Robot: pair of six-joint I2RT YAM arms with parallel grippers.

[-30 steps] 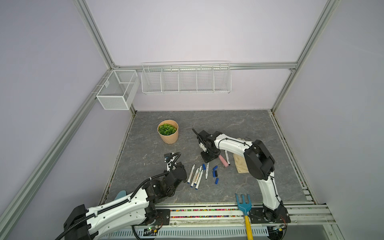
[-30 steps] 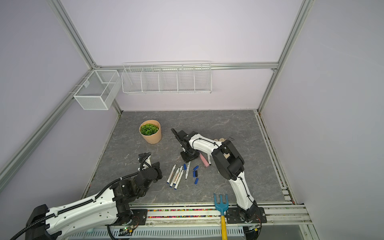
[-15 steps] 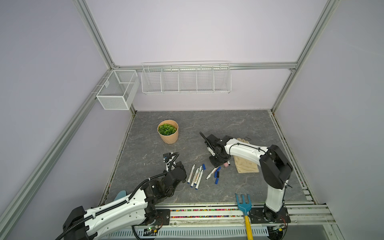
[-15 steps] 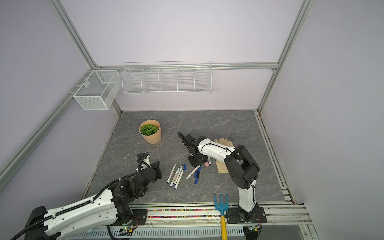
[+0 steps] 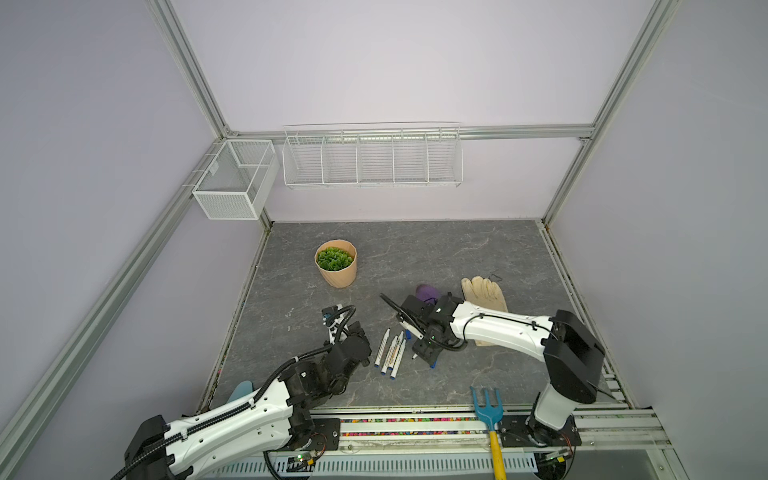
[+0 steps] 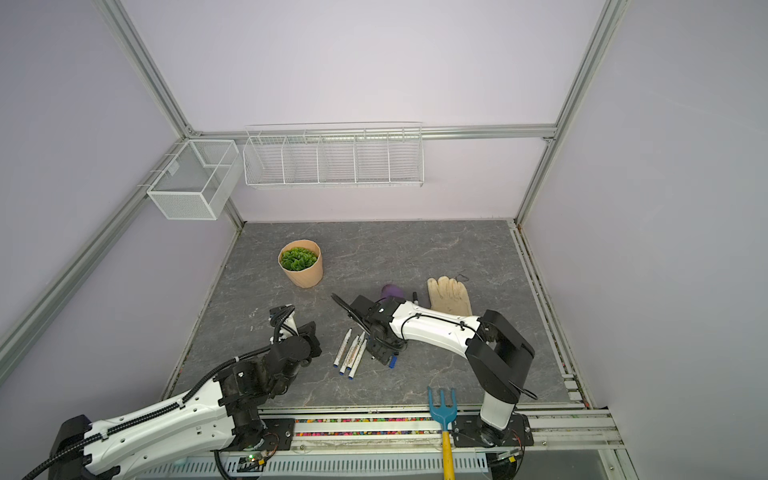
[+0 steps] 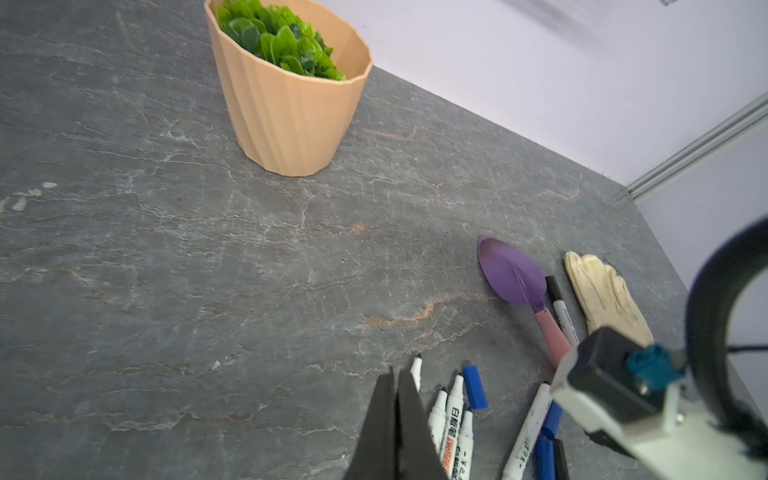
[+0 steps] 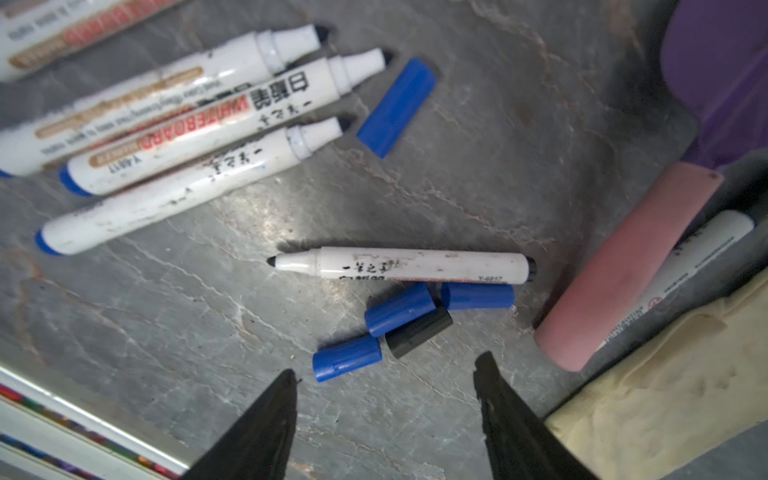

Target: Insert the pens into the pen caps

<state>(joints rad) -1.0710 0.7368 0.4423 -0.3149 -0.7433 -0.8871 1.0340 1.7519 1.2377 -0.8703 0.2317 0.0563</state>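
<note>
Several uncapped white pens [image 5: 390, 353] lie side by side on the grey table, also in the right wrist view [image 8: 199, 124]. One more pen [image 8: 403, 266] lies alone beside a cluster of blue and black pen caps [image 8: 409, 318]. A single blue cap [image 8: 397, 106] rests near the grouped pens' tips. A capped black pen [image 7: 561, 303] lies along the trowel handle. My right gripper [image 8: 386, 368] hovers open just short of the cap cluster, with nothing between its fingers. To the left of the pens my left gripper [image 7: 397, 374] is shut and empty, seen in a top view [image 5: 360, 336].
A purple trowel [image 5: 428, 293] with a pink handle [image 8: 623, 266] and a cream glove [image 5: 484, 293] lie right of the caps. A peach plant pot [image 5: 336, 266] stands behind. A blue hand rake [image 5: 486, 405] rests on the front rail. Wire baskets [image 5: 372, 158] hang on the wall.
My right arm has swung from near the trowel toward the front edge, over the caps, and its jaws have opened wider. The left arm has stayed put.
</note>
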